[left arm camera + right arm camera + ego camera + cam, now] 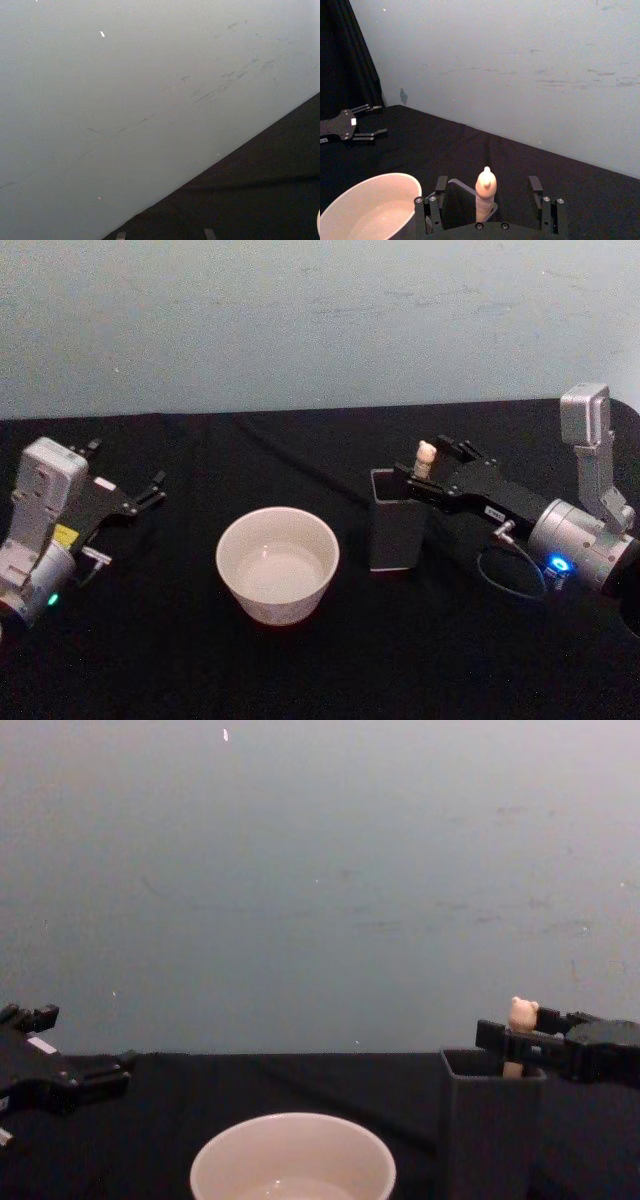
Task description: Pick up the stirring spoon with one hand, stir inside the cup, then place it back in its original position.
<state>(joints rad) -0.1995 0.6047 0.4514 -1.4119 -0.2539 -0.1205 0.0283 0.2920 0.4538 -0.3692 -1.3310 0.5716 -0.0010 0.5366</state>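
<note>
The spoon (425,455) is standing upright in the dark grey square holder (393,525), with just its beige bear-head top poking out above the rim. The right gripper (428,466) has reached in from the right at that height. Its two fingers (440,186) are spread wide, one on each side of the handle. In the right wrist view there's a clear gap on both sides, so nothing is pinched. The bear head sits pretty much dead centre between the fingers.

The cream cup (277,562) is on the black table (150,650), just to the left of the holder and not touching it.

The left gripper (128,480) is parked way over on the left, well away from the cup, with its fingers spread too and nothing in them.
</note>
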